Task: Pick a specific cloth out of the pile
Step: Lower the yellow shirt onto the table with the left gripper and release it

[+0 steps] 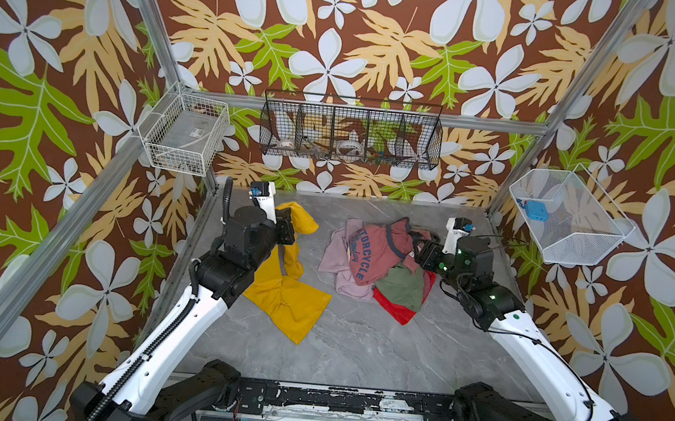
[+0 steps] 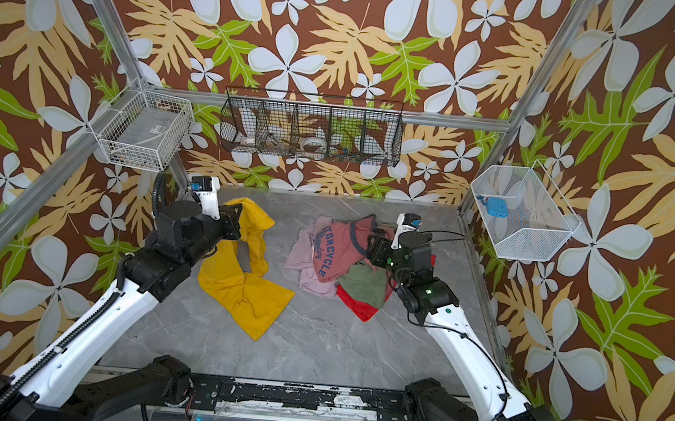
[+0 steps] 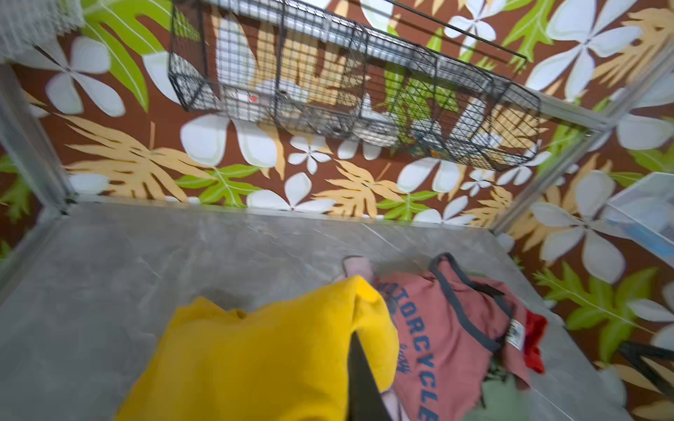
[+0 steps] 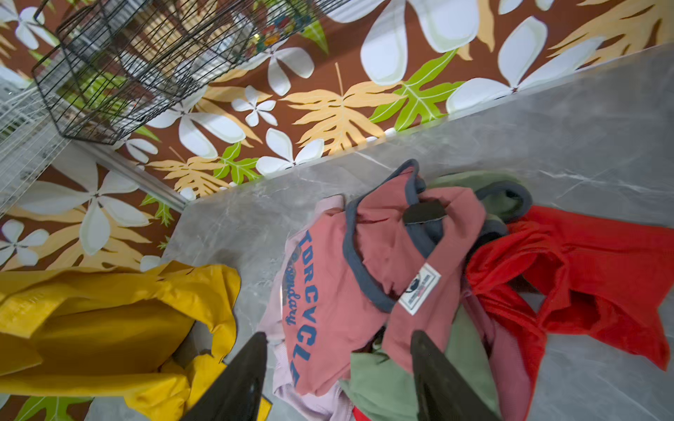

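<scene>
Though its tips are buried in fabric, the left pincer is clamped together on one end of the yellow cloth. The cloth hangs from the pincer and trails toward the front of the table, lying spread beside that arm. A strip of bare table separates it from the pile to this pincer's right.

The right pincer has its jaws apart at the pile's right side, with the pink shirt and a green cloth between its fingers. Whether they touch the fabric I cannot tell. Ahead of both pincers the table lies open to the back wall, and its front edge is bare.

The left wrist view shows a single dark finger against yellow fabric. The right wrist view shows the red cloth spread wide beside the shirt. In both top views only a corner of it peeks from under the green cloth.
</scene>
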Robot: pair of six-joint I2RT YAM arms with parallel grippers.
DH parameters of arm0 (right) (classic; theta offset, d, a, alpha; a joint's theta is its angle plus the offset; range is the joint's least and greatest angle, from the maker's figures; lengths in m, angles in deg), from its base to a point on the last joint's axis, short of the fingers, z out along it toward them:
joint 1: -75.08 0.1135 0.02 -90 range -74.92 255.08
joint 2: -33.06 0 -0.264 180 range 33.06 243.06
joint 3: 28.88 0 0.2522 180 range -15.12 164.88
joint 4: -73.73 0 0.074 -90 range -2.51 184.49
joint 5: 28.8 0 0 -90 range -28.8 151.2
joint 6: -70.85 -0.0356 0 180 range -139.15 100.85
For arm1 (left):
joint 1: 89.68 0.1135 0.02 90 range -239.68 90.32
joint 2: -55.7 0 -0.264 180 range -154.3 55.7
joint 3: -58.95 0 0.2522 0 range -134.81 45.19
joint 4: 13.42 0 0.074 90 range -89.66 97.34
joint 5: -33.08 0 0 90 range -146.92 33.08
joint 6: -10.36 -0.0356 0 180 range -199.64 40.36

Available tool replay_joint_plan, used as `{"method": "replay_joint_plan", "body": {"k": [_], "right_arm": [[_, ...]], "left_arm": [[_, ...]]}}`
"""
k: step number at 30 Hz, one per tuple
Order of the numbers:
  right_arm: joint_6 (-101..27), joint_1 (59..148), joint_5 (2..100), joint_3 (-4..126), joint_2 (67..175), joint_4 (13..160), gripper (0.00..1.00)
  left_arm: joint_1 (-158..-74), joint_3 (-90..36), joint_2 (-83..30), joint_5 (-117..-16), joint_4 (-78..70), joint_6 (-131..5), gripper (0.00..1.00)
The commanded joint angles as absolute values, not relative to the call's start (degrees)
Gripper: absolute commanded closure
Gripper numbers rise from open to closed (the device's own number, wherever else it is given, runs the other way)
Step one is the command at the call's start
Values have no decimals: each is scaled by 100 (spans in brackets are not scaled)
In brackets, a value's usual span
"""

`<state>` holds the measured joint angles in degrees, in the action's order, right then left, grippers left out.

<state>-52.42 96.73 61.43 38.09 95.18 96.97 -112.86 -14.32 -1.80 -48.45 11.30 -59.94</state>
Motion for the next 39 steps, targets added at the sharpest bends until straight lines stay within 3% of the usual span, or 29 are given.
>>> {"method": "replay_joint_plan", "body": {"k": [1, 9, 13, 20, 25, 31, 39], "right_arm": [[-5148, 9828, 6467, 3753, 9537, 9682, 39], [-4610, 9816, 6321, 4085, 10100, 9668, 41], [-4129, 9811, 6199, 4384, 10363, 10040, 41], [-3586, 9804, 6320, 3927, 9879, 9779, 43], [-3378, 9755, 6385, 3770, 9807, 9810, 41], [-3304, 9753, 6318, 3810, 9996, 9874, 39], [-3251, 9743, 6457, 3810, 10003, 9962, 35]], "left_arm": [[-11347, -913, 360, -5025, 947, -5123, 100], [-11443, 739, 1527, -4987, 1189, -3780, 100], [-11827, 1008, 1345, -4692, 1592, -3338, 100], [-12728, 1340, 826, -3828, 2578, -2144, 100], [-12782, 1843, 538, -3798, 2503, -1544, 100], [-12782, 1579, -62, -3977, 2282, -1888, 100], [-12928, 1710, -982, -4245, 2324, -1839, 61]]}}
